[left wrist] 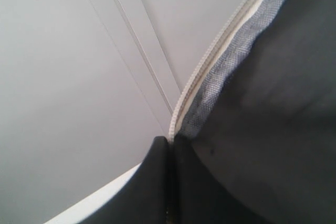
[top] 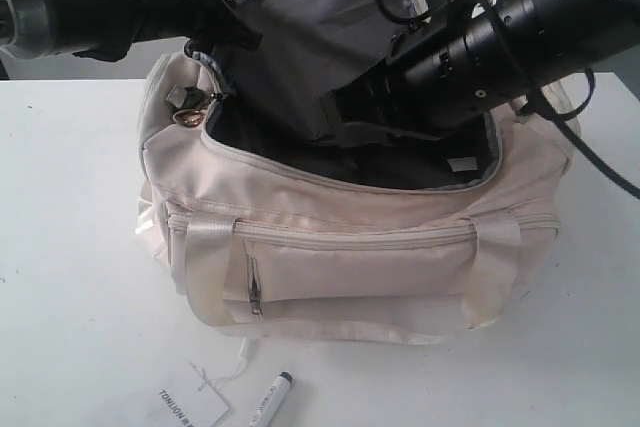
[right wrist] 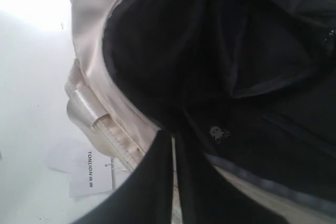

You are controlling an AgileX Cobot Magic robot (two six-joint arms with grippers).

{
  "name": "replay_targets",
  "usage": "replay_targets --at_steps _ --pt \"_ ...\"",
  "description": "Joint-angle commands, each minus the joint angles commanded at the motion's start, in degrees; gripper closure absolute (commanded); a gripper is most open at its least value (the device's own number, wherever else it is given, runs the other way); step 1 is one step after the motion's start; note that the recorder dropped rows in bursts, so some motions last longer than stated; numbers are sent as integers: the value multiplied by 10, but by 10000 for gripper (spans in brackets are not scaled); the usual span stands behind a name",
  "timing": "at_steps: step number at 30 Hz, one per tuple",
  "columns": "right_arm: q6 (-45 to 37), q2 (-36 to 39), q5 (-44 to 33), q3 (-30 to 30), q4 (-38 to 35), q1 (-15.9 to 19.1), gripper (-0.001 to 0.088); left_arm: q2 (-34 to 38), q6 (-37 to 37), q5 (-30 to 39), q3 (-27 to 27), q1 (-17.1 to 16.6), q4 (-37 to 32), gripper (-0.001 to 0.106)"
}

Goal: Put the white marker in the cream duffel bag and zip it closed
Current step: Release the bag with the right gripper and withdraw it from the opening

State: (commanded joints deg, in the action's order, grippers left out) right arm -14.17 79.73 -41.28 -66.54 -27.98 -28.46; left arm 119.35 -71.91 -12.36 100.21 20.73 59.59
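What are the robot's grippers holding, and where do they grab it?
The left one holds the bag, not the marker. The left gripper pinches its raised top at the zipper edge; the right gripper looks shut over the opening.

One cream duffel bag (top: 350,247), one white marker (top: 268,399), one paper tag (top: 190,405), one white table (top: 60,247), two robot arms (top: 530,17)

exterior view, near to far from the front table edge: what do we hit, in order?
marker → bag: front pocket → open mouth → raised flap. Tag left out: about level with the marker.
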Motion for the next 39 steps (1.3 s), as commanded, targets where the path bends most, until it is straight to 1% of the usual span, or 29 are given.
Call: replay_targets --at_steps 4,13,18,25,27,30,36,39 --pt "29 -12 -18 0 6 0 841 0 0 0 0 0 0 1053" --pt "29 -18 -120 0 28 0 841 0 0 0 0 0 0 1053" --pt "24 -19 -140 0 28 -1 841 0 0 0 0 0 0 1053" --pt "-63 -19 -186 0 18 -2 841 0 0 0 0 0 0 1053" --pt "-90 -19 -202 0 19 -8 851 0 0 0 0 0 0 1053" --pt "-129 -19 -217 0 19 -28 868 0 0 0 0 0 0 1053" --pt "-149 -19 -217 0 21 -72 868 0 0 0 0 0 0 1053" --pt "-175 -19 -217 0 21 -93 868 0 0 0 0 0 0 1053"
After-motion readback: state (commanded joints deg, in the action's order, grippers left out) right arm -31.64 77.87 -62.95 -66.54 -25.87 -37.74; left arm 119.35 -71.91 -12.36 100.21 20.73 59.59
